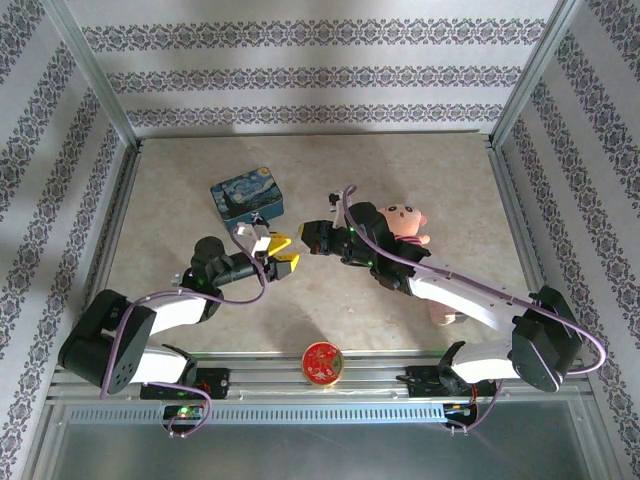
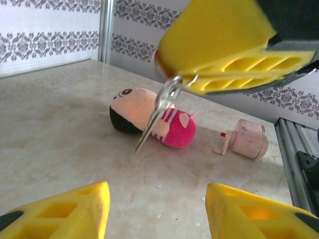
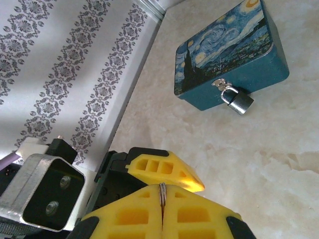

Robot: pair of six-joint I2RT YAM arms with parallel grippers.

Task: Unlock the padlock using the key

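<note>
The small grey padlock [image 3: 238, 101] hangs by its silvery shackle from the clasp of the blue painted tin [image 3: 229, 47]. My right gripper [image 3: 162, 189] is shut on the key [image 3: 162, 195], which shows as a thin metal sliver pinched between its yellow pads. In the left wrist view the key [image 2: 152, 119] hangs blade-down from those yellow fingers [image 2: 219, 45]. My left gripper [image 2: 157, 193] is open just below it, nothing between its fingers. From above, both grippers meet a little in front of the tin [image 1: 246, 195], the left [image 1: 282, 256] beside the right [image 1: 300, 240].
A pink plush doll [image 1: 402, 222] lies right of the grippers, under the right arm. A pink round object [image 2: 247, 140] rests farther right. A red-and-gold disc [image 1: 323, 362] sits at the near table edge. Patterned walls enclose the table.
</note>
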